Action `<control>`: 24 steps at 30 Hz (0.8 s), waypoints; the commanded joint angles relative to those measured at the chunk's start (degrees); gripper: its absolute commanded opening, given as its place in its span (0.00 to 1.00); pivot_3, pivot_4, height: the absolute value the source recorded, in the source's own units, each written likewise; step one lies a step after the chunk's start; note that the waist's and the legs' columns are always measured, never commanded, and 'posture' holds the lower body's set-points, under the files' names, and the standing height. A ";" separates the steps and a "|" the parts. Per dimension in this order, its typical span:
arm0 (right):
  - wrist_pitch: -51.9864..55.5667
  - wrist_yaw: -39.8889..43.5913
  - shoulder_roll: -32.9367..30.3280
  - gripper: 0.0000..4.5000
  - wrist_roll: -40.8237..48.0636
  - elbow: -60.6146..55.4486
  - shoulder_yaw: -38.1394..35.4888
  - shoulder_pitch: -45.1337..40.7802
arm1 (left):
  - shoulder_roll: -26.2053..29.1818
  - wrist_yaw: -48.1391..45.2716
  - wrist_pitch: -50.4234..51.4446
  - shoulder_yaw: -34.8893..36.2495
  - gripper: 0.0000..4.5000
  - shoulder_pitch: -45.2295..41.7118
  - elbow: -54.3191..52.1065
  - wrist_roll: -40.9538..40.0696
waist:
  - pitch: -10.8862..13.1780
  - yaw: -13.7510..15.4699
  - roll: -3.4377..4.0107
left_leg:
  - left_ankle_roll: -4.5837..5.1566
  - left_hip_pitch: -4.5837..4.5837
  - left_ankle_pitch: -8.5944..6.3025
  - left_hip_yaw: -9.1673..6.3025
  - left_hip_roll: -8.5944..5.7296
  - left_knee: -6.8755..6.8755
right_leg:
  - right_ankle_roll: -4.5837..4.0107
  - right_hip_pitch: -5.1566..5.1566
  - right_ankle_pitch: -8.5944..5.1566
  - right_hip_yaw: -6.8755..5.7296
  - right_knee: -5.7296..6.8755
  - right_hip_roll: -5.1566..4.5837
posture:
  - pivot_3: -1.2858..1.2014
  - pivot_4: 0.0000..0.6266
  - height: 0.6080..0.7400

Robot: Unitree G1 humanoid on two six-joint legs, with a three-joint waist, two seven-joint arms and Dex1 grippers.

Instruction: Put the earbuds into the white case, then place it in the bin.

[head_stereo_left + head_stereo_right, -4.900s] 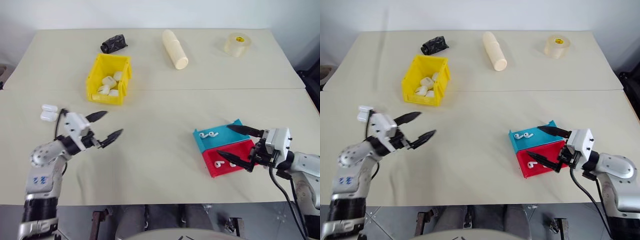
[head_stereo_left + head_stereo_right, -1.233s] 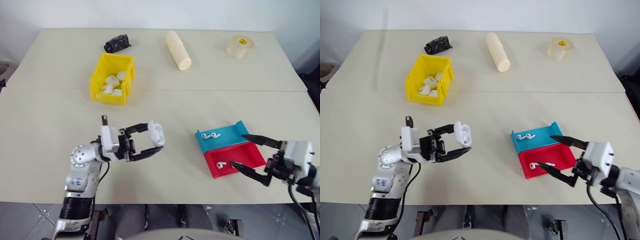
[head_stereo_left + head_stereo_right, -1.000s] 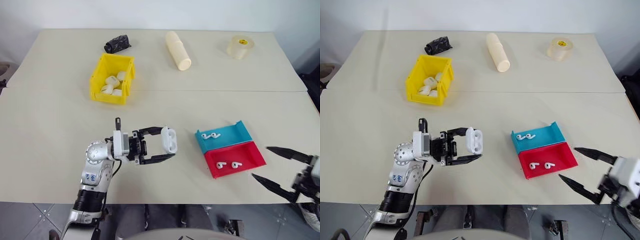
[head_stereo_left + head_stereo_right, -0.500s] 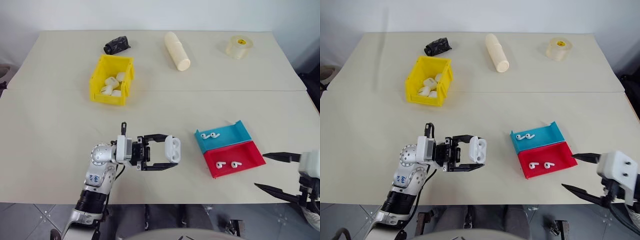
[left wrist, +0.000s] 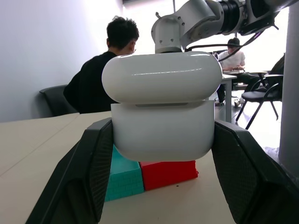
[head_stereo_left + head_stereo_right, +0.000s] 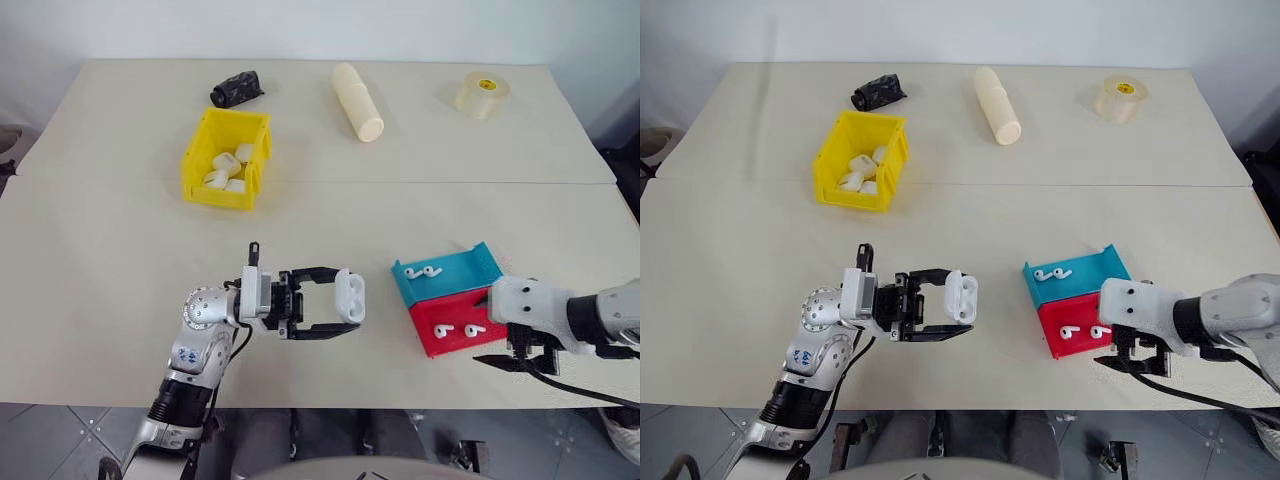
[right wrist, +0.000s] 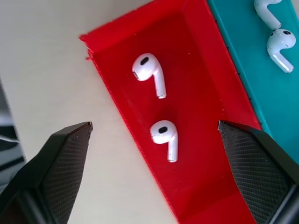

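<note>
My left gripper (image 6: 345, 302) is shut on the white case (image 6: 350, 296), held above the table's front middle with its lid up; the case (image 5: 163, 112) sits between the black fingers. Two earbuds (image 7: 149, 70) lie in the red tray (image 7: 205, 93) and two more earbuds (image 6: 422, 270) in the blue tray (image 6: 470, 265). My right gripper (image 7: 154, 125) hangs open over the red tray's near end, pointing down, nothing between its fingers. The yellow bin (image 6: 215, 195) stands at the back left with several white cases inside.
Along the far edge lie a crumpled black object (image 6: 236, 87), a cream cylinder (image 6: 357, 100) and a roll of clear tape (image 6: 480, 93). Seated people (image 5: 112, 70) show behind the table in the left wrist view.
My right gripper has swung in from the table's front right edge to above the red tray and tipped downward. The left gripper, which earlier lifted the case from the left, has carried it toward the middle.
</note>
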 commanded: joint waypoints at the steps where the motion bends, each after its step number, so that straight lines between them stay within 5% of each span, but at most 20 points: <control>1: -0.87 0.78 -0.19 1.00 -3.02 1.64 2.75 -2.65 | -0.40 0.98 -0.45 -0.54 0.62 -0.13 -2.42 -0.07 | 0.00 -0.01 0.00 | 0.00 0.00 0.00 -0.01 0.00 0.00 | 0.00 0.02 0.00 -0.02 -0.01 0.00 | 0.52 0.24 1.00; 7: -2.51 1.70 1.09 1.00 -5.92 3.50 6.44 -4.91 | -0.17 1.89 0.15 -0.95 0.62 0.48 -3.80 -0.43 | 0.00 -0.04 0.00 | 0.00 0.01 0.00 -0.06 0.01 0.00 | 0.01 0.07 0.01 -0.10 -0.05 0.00 | 0.52 0.24 1.00; 15: -2.12 2.19 3.76 0.40 -7.85 3.93 9.90 -7.56 | -0.10 2.71 0.97 -1.24 0.62 0.36 -4.75 -0.58 | 0.00 -0.03 0.00 | -0.01 0.02 0.00 -0.14 0.00 0.01 | 0.02 0.15 0.01 -0.17 -0.08 -0.01 | 0.52 0.24 1.00; 24: -2.49 3.72 4.21 0.40 -10.30 4.86 12.10 -8.84 | -0.07 3.06 1.34 -1.29 0.62 0.23 -5.21 -0.67 | 0.00 -0.02 0.01 | -0.01 0.03 0.00 -0.33 -0.01 0.03 | 0.02 0.32 0.01 -0.35 -0.17 -0.03 | 0.52 0.24 1.00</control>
